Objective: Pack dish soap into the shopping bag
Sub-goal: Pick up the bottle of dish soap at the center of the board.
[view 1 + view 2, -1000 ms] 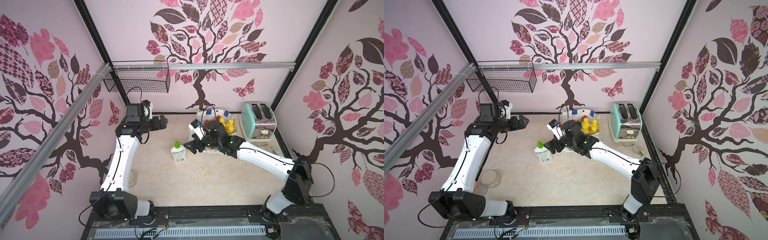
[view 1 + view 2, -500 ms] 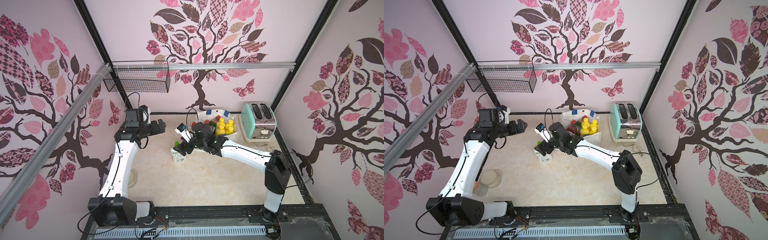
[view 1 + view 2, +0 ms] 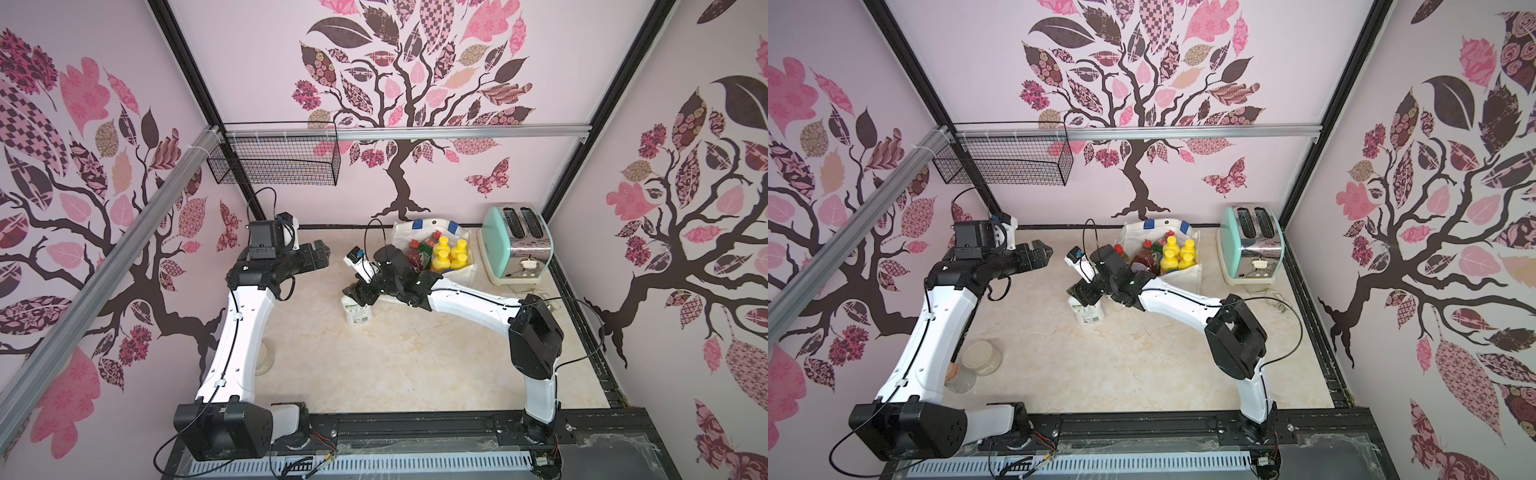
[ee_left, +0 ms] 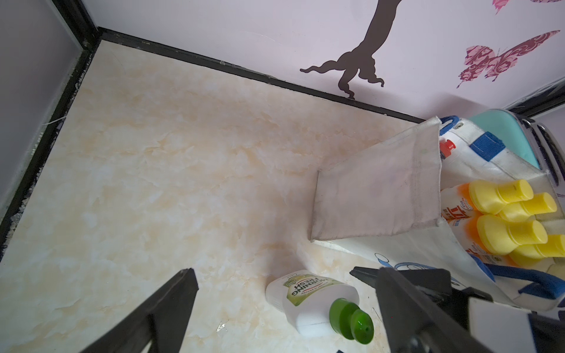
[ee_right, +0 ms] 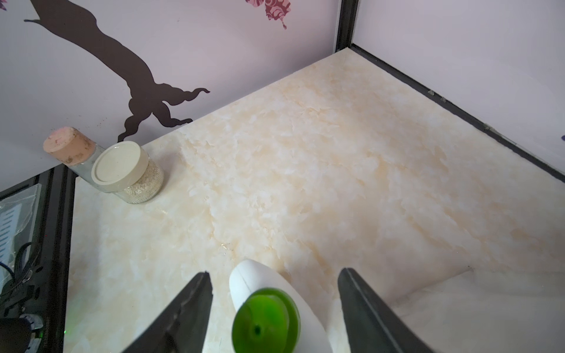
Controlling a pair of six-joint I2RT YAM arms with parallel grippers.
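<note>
Holds the right claw (image 5: 273, 273) low over the white soap bottle (image 5: 253, 281), with one black finger (image 5: 186, 305) on each side of the green cap (image 5: 265, 319). Fingers apart, with a gap showing on both sides of the cap, so not squeezing it. Same thing in both top views: right claw (image 3: 359, 291) just above the white soap bottle (image 3: 357, 313).

Upright on the pale surface (image 3: 395, 365), near the shopping bag (image 3: 459, 276) but outside it. Blue cat drawing on the bag side nearest the bottle, seen from the left wrist.

Inside the bag: four orange bottles (image 3: 451, 255) with yellow caps, packed close together. Next to them, red-capped bottles (image 3: 417, 253), one red and one dark green. Hard to tell the color of the others, half hidden behind the right arm.

Holds the left claw (image 3: 322, 253) up in the air, well apart from the bottle and the bag. Fingers wide apart and empty.

Mint-green toaster (image 3: 515, 245) just beside the bag, by the back corner. Down near the left arm, a jar with a cream lid (image 3: 982, 357) and a jar with a cork (image 3: 960, 379), side by side on the surface. Black wire basket (image 3: 278, 164) hanging high on the back wall.
</note>
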